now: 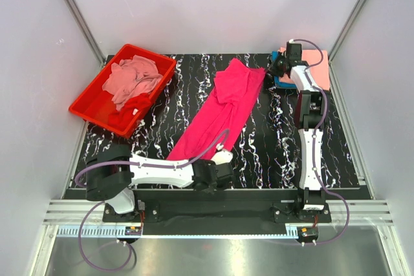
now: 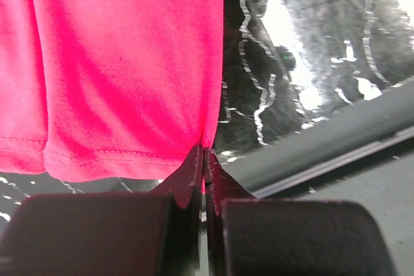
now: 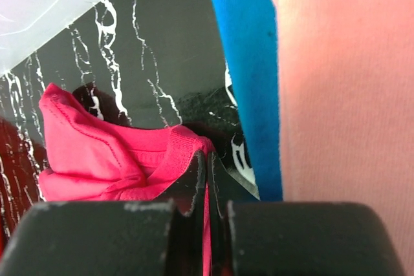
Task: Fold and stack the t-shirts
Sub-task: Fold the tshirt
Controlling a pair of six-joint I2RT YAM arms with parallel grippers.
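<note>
Magenta t-shirt (image 1: 223,111) spans the table (image 1: 272,147) diagonally: left gripper (image 2: 204,154) clamps its hem at the near edge, right gripper (image 3: 207,158) its collar near the far-right corner.

A red plastic tray (image 1: 97,119) sits at the far-left corner of a black, white-veined surface (image 1: 272,153), boxed in by plain white walls (image 1: 213,4); a ribbed metal rail (image 1: 220,214) lines the near edge.
</note>
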